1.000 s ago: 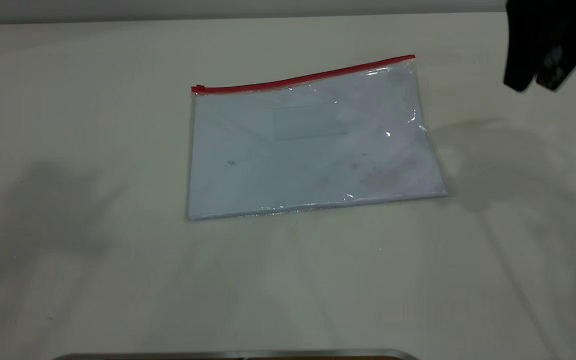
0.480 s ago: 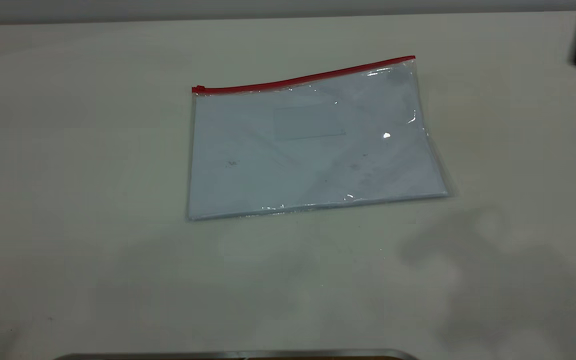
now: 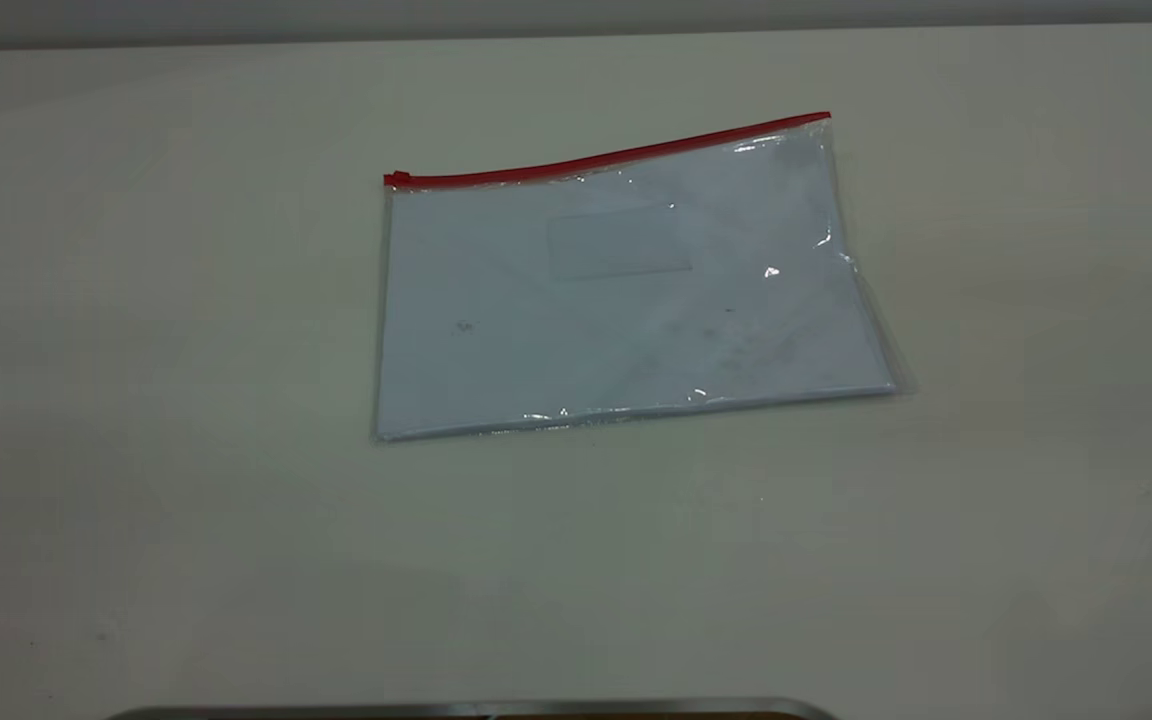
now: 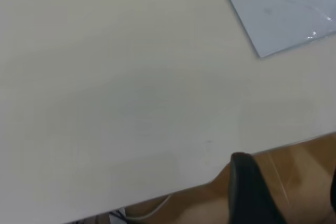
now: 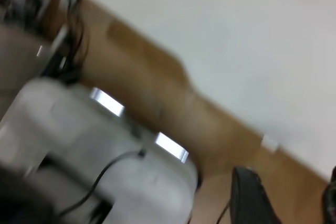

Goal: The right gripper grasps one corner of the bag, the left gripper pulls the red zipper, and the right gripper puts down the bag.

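Near the middle of the pale, matte table (image 3: pixel 186 400), a little toward the far side in the exterior view, the bag (image 3: pixel 626 300) lies flat and untouched, a rectangular pouch of clear, crinkly plastic with white sheets inside giving it a bluish-white look. Small bright glints sit along its near edge and right side, and a faint rectangular label patch (image 3: pixel 619 245) shows through the upper half. Along its far long edge runs the red zipper (image 3: pixel 606 157), a thin bright strip that rises toward the right, with a small red slider tab (image 3: pixel 396 179) at its left end. The corner (image 3: pixel 824 122) at the right end of the strip, where clear film meets red edge, rests on the table. Neither arm appears in the exterior view. In the left wrist view the left gripper (image 4: pixel 289 195) is cut off by the picture's edge: only one dark, tapered finger (image 4: pixel 252 187) and a sliver of the other show, standing wide apart over the table's edge and the brown floor beyond it, with one corner of the bag (image 4: pixel 283 9) far off. In the right wrist view, which is blurred, the right gripper (image 5: pixel 291 198) shows the same way, one black finger (image 5: pixel 254 195) and a sliver of its mate set well apart, off the table beside a white housing (image 5: pixel 105 156) with a black cable (image 5: pixel 105 174).
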### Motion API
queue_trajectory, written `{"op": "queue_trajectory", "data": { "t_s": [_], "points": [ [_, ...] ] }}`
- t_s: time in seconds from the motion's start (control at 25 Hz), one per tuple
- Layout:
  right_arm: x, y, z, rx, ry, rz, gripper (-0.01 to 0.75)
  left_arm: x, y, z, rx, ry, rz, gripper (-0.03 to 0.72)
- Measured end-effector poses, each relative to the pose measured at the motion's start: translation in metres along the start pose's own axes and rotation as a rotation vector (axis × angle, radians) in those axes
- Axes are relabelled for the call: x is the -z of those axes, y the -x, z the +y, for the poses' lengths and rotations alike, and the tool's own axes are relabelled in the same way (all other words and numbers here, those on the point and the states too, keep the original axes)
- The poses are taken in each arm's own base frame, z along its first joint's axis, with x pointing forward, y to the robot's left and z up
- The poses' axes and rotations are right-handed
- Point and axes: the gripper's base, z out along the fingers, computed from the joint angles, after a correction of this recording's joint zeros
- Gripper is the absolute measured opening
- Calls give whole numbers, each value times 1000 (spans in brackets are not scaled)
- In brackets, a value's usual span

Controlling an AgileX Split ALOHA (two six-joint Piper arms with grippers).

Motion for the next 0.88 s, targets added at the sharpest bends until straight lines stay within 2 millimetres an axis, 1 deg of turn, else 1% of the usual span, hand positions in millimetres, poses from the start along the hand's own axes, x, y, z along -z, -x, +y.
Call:
{"op": "queue_trajectory", "data": {
  "t_s": [0.04, 0.12, 0.2, 0.28, 0.52, 0.68, 0.88],
  "points": [
    [1, -8, -1, 10, -20, -49, 394, -2, -6, -1, -1, 1, -11, 439],
    [-3, -24, -2, 23, -46, -92, 394, -4, -18, -2, -3, 5, -40, 439],
    [-4, -37, -1, 24, -55, -105, 394, -2, -24, -2, -6, 9, -73, 439],
    [-4, -45, -2, 29, -68, -116, 394, -1, -27, -3, -7, 12, -93, 439],
    [4, -53, 0, 38, -81, -185, 394, -2, -28, -3, -5, 14, -95, 439],
    [5, -55, 0, 39, -82, -192, 394, -10, -31, -2, 18, 11, -75, 440],
    [5, -55, 0, 39, -81, -192, 393, -11, -31, -2, 40, 11, -79, 440]
  ]
}}
